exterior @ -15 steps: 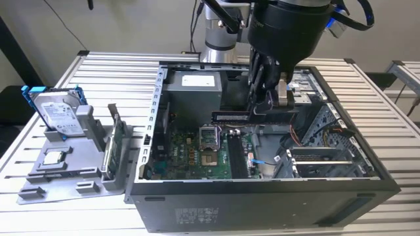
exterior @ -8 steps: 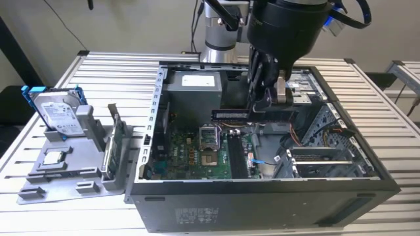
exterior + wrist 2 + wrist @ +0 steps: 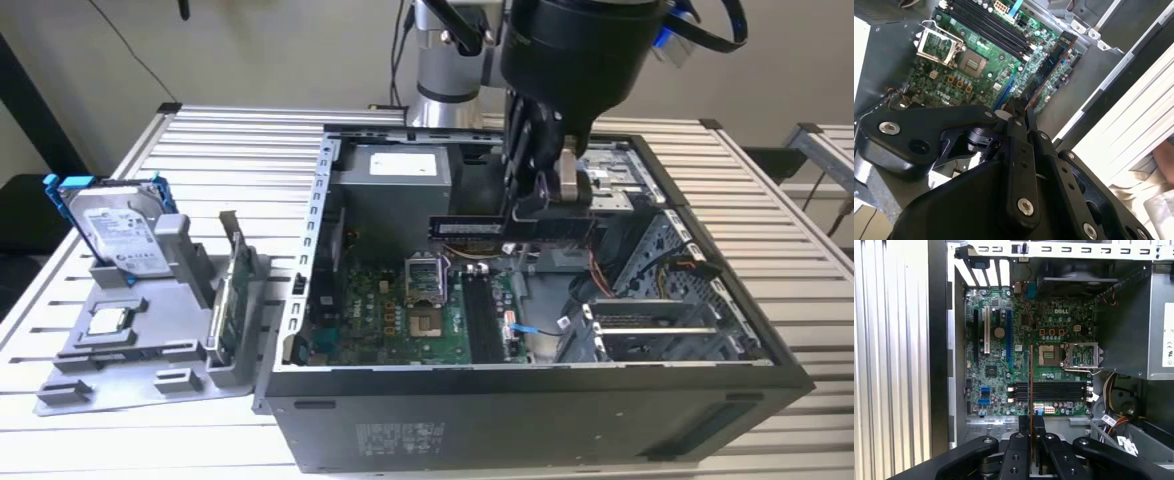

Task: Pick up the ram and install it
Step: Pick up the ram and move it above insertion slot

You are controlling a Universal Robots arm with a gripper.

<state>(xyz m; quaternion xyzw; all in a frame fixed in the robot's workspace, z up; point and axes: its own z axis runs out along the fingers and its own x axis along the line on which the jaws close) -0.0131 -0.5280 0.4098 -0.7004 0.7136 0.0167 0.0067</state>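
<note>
My gripper hangs above the open computer case, shut on the ram, a long dark stick with a pale label held level above the motherboard. In the first wrist view the ram appears edge-on as a thin copper line running out from between the fingers, crossing the black memory slots. In the second wrist view the ram reaches out from the gripper over the board, with the memory slots off to one side.
A grey tray on the exterior view's left holds a silver hard drive in a blue frame, a green circuit board on edge and a small chip. The power supply and drive cage crowd the case.
</note>
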